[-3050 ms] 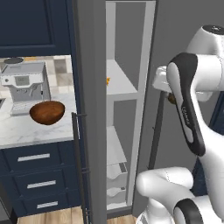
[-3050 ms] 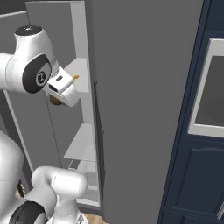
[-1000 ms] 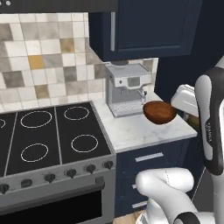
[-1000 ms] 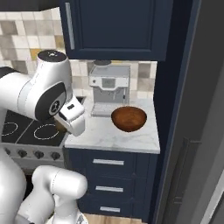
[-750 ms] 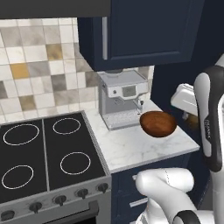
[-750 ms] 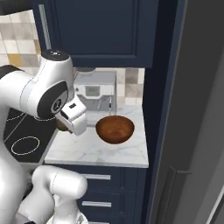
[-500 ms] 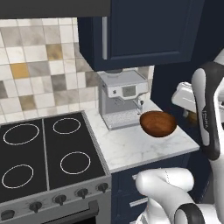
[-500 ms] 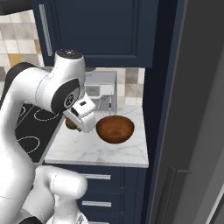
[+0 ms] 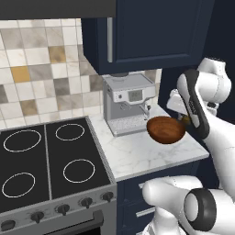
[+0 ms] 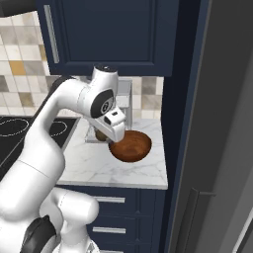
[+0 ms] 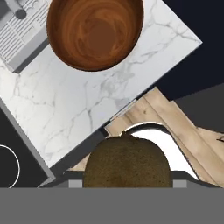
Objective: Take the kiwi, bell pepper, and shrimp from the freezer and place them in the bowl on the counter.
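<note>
Hand: the hand [image 10: 105, 134] is clamped on the kiwi [image 11: 126, 161]; in the hand view the brown fruit sits low in the frame where the finger tips would rise, hiding them.
Kiwi position: carried in the air near the counter [image 9: 137, 153] edge, beside the bowl [image 10: 130, 145] rather than over it.
Bowl: appears empty, reddish-brown, standing on the white marbled counter just in front of the coffee machine [image 9: 127, 103].
Reason for hold: judged, the fruit is kept gripped because the drop point is not yet under it.
Stage: judged, first item in transit; bell pepper and shrimp not yet delivered.
Next need: bring the hand above the bowl centre before release.
Risk: a round fruit may roll off the rim.
</note>
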